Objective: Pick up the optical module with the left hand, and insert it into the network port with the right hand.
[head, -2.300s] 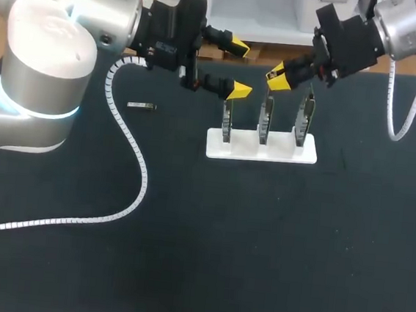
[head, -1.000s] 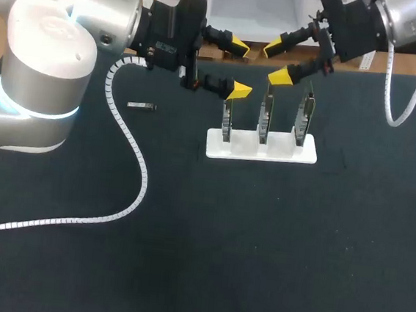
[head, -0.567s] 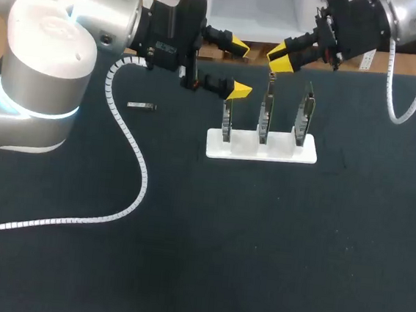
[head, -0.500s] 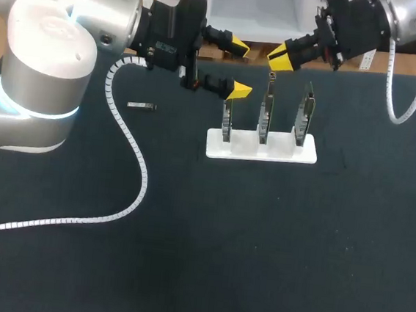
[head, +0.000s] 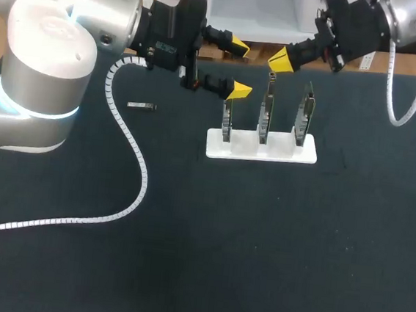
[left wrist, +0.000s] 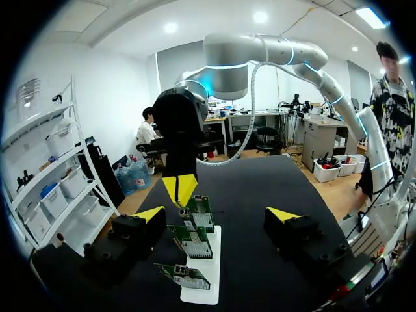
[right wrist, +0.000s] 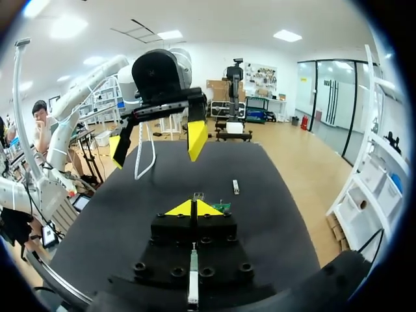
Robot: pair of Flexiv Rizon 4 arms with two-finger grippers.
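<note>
A small silver optical module (head: 141, 106) lies on the black table, left of the stand; the right wrist view shows this module (right wrist: 235, 186) far ahead of the fingers. A white stand (head: 262, 148) holds three upright circuit boards (head: 266, 116) with ports on top. My left gripper (head: 238, 68) hovers open just above and left of the left board, and the boards (left wrist: 190, 240) sit between and under its fingers (left wrist: 149, 213). My right gripper (head: 280, 60) is shut on nothing, above the middle board's top; its tips (right wrist: 194, 208) meet.
A white spiral cable (head: 130, 156) trails from my left arm across the table's left part. My two grippers are close together over the stand, and the right gripper's tips (left wrist: 180, 188) show just beyond the boards.
My right gripper has shut its fingers and lifted slightly up and back from the middle board. The left arm, the module and the stand have not moved.
</note>
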